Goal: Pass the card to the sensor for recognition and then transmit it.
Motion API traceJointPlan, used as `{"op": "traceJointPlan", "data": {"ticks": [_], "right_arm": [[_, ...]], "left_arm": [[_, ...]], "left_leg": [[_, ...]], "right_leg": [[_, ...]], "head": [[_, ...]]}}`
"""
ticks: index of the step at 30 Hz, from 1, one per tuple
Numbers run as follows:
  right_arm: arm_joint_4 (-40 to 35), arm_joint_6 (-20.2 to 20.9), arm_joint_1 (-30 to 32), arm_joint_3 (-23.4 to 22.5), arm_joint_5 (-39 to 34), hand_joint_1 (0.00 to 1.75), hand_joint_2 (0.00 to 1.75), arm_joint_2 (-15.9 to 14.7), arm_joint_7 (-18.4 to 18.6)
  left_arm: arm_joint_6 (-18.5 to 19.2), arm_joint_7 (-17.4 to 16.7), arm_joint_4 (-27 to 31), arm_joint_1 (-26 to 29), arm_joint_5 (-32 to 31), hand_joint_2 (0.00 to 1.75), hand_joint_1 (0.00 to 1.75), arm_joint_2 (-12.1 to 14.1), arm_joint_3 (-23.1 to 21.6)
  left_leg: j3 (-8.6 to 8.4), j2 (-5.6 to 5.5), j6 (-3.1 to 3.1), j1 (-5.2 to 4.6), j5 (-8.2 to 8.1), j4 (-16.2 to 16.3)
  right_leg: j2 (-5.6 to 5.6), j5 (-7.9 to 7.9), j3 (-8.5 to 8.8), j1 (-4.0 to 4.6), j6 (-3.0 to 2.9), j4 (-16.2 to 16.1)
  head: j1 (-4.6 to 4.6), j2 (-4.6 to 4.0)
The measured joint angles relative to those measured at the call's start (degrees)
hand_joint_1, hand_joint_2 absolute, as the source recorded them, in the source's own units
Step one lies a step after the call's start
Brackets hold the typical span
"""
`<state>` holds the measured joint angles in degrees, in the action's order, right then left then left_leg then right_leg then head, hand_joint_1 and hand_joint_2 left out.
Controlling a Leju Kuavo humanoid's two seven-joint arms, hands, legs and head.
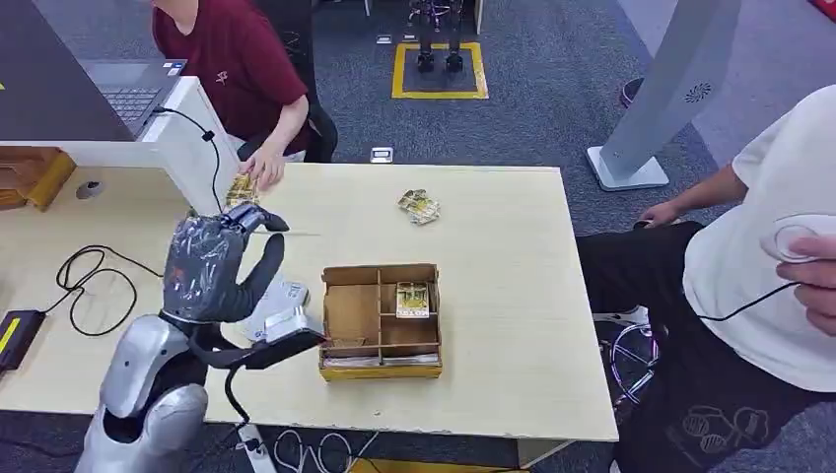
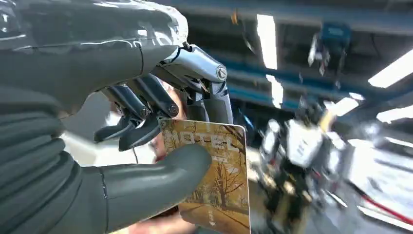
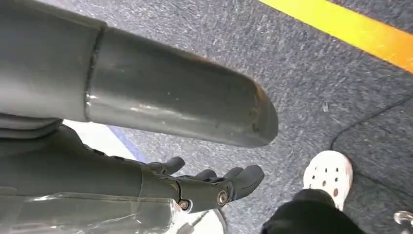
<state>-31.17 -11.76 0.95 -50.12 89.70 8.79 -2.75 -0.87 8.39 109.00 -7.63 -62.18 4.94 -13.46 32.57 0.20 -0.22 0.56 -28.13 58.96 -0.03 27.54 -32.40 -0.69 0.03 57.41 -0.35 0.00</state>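
Pale letters, apparently "TEL", partly hidden, on the autumn-tree card, other markings too blurred to read

- The left arm is reaching up over the table, its left hand raised with the back toward the head camera.
- Its thumb and fingers are pinching a card.
- The right hand is hanging over the floor, fingers loosely extended, holding nothing.
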Motion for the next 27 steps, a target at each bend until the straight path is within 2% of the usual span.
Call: {"op": "traceJointPlan", "data": {"ticks": [2, 3, 4, 13, 23, 27], "right_arm": [[0.0, 0.09, 0.18, -0.13, 0.0, 0.0, 0.0, 0.0, 0.55], [0.0, 0.17, 0.15, -0.13, 0.0, 0.0, 0.0, 0.0, 0.72], [0.0, 0.17, 0.15, -0.13, 0.0, 0.0, 0.0, 0.0, 0.79], [0.0, 0.33, 0.09, -0.07, 0.0, 0.0, 0.0, 0.02, 0.94], [0.0, 0.52, 0.02, 0.15, 0.0, 0.0, 0.0, 0.02, 0.96], [0.0, 0.63, -0.17, 1.05, 0.0, 0.0, 0.0, 0.02, 1.66]], "left_arm": [[0.94, -3.0, 2.36, -6.15, -3.17, 1.75, 1.75, 2.01, 2.84], [1.05, -5.87, 2.33, -8.8, -7.99, 1.75, 1.75, 2.21, 4.1], [1.05, -6.23, 2.33, -9.36, -8.64, 1.75, 1.75, 2.21, 4.3], [0.68, -8.39, 1.99, -11.08, -11.87, 1.75, 1.75, 1.71, 5.02], [0.7, -9.07, 1.24, -11.63, -12.64, 1.75, 1.75, 0.85, 5.46], [0.7, -10.84, -0.97, -12.3, -16.57, 1.75, 1.75, -0.79, 6.29]], "left_leg": [[0.0, 0.01, 0.02, -0.01, 0.05, 0.0], [0.01, 0.01, 0.02, -0.03, 0.05, 0.0], [0.0, 0.01, 0.02, -0.04, 0.05, 0.01], [0.01, 0.01, 0.02, -0.04, 0.04, 0.01], [0.01, 0.01, 0.02, -0.03, 0.05, 0.01], [0.01, 0.01, 0.02, -0.04, 0.05, 0.01]], "right_leg": [[0.0, -0.01, 0.0, 0.0, 0.0, 0.02], [0.01, -0.02, 0.0, 0.0, 0.02, 0.02], [0.01, -0.03, 0.0, -0.01, 0.02, 0.02], [0.01, -0.02, -0.02, -0.02, 0.03, 0.01], [0.02, -0.03, -0.02, -0.02, 0.03, 0.01], [0.01, -0.03, -0.02, -0.02, 0.03, 0.01]], "head": [[0.0, 0.0], [0.0, 0.0], [-0.02, 0.0], [-0.02, 0.0], [0.0, 0.0], [-0.02, 0.0]]}}
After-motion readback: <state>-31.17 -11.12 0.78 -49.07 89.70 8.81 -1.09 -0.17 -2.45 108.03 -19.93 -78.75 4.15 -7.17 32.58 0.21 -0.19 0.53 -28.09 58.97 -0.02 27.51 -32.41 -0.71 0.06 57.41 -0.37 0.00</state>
